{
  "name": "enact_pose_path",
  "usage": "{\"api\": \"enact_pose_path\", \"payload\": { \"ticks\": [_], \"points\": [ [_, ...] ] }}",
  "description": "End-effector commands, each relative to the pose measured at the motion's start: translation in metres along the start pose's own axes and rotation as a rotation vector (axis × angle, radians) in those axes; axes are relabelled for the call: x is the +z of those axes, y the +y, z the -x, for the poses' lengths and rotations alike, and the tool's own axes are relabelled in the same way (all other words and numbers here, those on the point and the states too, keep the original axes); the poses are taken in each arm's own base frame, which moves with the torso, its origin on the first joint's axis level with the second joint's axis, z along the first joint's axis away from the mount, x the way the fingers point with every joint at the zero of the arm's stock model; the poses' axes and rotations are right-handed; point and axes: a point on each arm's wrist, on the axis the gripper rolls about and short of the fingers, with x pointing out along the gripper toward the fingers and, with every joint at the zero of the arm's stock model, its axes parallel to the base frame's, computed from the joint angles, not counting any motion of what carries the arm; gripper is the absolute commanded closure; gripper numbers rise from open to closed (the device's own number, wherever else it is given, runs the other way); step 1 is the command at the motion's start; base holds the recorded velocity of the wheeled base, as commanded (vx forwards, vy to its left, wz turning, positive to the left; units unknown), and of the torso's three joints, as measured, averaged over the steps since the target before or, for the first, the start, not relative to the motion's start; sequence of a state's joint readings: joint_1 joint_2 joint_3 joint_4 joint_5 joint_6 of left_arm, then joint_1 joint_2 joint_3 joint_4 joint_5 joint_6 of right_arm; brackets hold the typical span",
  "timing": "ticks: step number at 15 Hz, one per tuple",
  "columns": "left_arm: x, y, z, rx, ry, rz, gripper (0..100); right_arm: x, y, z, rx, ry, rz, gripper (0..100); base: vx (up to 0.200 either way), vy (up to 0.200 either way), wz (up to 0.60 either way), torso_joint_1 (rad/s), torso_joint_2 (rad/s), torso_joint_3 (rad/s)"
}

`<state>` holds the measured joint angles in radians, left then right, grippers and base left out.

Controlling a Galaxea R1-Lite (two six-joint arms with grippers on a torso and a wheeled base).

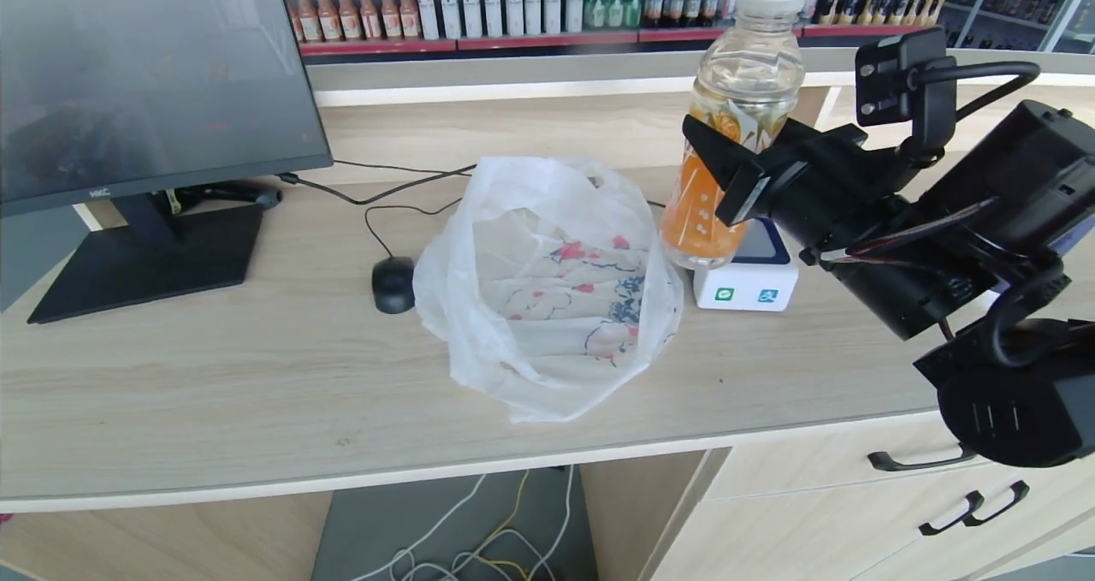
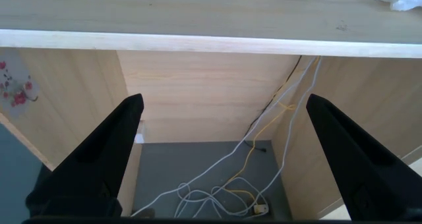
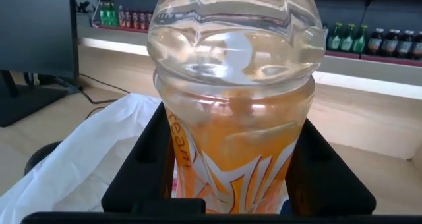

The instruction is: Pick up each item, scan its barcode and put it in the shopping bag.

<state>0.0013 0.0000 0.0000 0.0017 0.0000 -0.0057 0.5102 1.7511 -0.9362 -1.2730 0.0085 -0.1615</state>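
the right gripper point(image 1: 737, 170) is clamped on a clear bottle point(image 1: 746, 85) with an orange label, its black fingers pressing the labelled lower half from both sides. the bottle stands upright in the grasp, white cap up, over the left part of a small white scanner box point(image 1: 744, 286) on the right of the tabletop point(image 1: 214, 376); i cannot tell whether its base touches the box. just left of the bottle, in the middle of the tabletop, sits the white plastic shopping bag point(image 1: 547, 281), its mouth open upward and something with red and blue print showing through it. a black mouse point(image 1: 393, 284) lies just beside the bag's left side, and a dark monitor point(image 1: 145, 76) stands at the far left. the left gripper point(image 2: 224, 102) is just off the near edge of the tabletop, at about its height, with its fingers spread wide and nothing between them.
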Motion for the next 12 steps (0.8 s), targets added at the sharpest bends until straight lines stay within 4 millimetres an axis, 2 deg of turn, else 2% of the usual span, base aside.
{"api": "enact_pose_path", "payload": {
  "ticks": [1,4,12],
  "points": [
    [0.0,0.0,0.0,0.0,0.0,0.0,0,-0.0026,0.0001,-0.0013,-0.002,0.0,-0.006,100,0.0,0.2,0.0,0.007,0.0,0.002],
    [0.0002,0.0,0.0,0.0,-0.002,-0.003,0,-0.0031,-0.0058,-0.0012,-0.019,-0.002,-0.003,100,0.0,0.2,0.0,0.001,0.0,0.001],
    [0.0,0.0,0.0,0.0,0.0,-0.003,0,-0.0025,-0.0065,-0.0072,-0.013,0.012,-0.004,100,0.0,0.0,0.0,0.0,0.0,0.0]
  ]
}}
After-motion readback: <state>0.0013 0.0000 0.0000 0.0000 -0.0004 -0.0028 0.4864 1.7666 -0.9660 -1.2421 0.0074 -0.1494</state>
